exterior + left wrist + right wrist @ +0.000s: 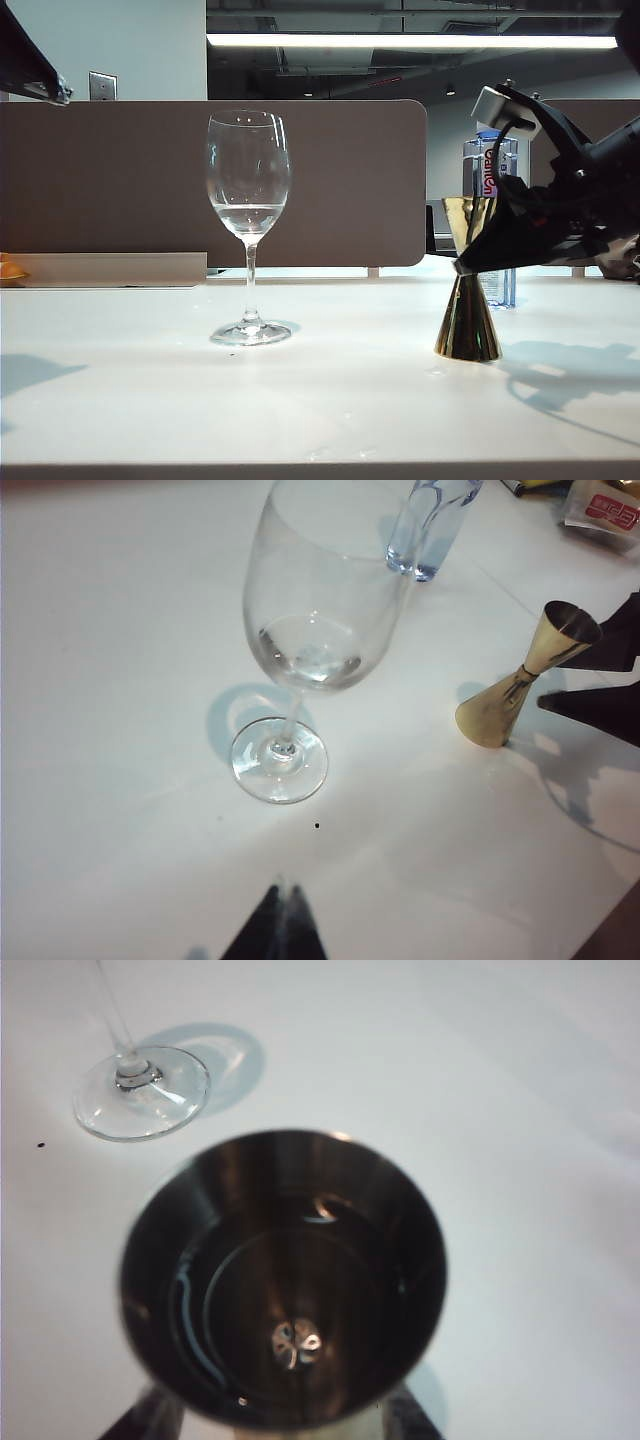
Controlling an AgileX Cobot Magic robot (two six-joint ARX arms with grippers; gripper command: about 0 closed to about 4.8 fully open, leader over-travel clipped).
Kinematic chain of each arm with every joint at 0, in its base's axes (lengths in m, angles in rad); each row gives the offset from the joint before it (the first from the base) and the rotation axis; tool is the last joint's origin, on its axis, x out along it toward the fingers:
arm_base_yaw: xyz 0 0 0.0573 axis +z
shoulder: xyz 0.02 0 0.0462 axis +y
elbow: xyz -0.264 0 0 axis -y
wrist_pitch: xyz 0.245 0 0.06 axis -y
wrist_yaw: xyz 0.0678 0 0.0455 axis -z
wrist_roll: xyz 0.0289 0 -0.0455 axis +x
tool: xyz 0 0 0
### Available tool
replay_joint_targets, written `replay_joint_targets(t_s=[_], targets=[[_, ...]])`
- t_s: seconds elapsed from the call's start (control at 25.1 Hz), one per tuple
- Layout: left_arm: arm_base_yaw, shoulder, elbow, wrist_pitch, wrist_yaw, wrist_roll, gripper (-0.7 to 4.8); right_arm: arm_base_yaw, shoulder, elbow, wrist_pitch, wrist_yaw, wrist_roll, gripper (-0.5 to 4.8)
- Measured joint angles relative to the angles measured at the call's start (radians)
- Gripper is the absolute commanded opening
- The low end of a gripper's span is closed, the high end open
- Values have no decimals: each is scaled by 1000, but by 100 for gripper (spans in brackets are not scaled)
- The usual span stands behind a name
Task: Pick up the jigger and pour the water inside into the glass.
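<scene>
A smooth white bench (320, 400) fills the lower half of the exterior view. Left of centre stands the glass (248, 225), a tall clear stemmed wine glass with a rounded bowl, a thin stem and a round flat foot. A shallow pool of clear water (248, 215) sits in the bottom of the bowl.

At right of centre stands the jigger (468, 290), shiny gold metal in an hourglass shape (a smaller cone on top, a taller flared cone below). It is upright, its wide base resting on the bench, well apart from the glass. Behind it stands a clear plastic bottle (490, 170) with a red-lettered label.

The right pincer (480, 262), matte black and angular, reaches in from the right edge at the level of the jigger's upper cone. In the right wrist view its two dark fingers (145, 1422) stand apart at the lower corners, one on either side of the cup, and do not clamp it. That view looks straight down into the jigger's round open mouth (283, 1280): the inside is dark polished metal with bright glints at the bottom. The foot of the glass shows at upper left.

The left pincer (278, 925) shows in the left wrist view as dark tips at the lower edge, close together and holding nothing, well clear of the glass's foot.
</scene>
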Motion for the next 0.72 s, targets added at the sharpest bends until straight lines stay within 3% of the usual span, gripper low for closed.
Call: replay_joint_targets(t_s=[0.72], targets=[[0, 0, 0, 0, 0, 0, 4, 0, 126, 37, 122, -1, 35, 252]])
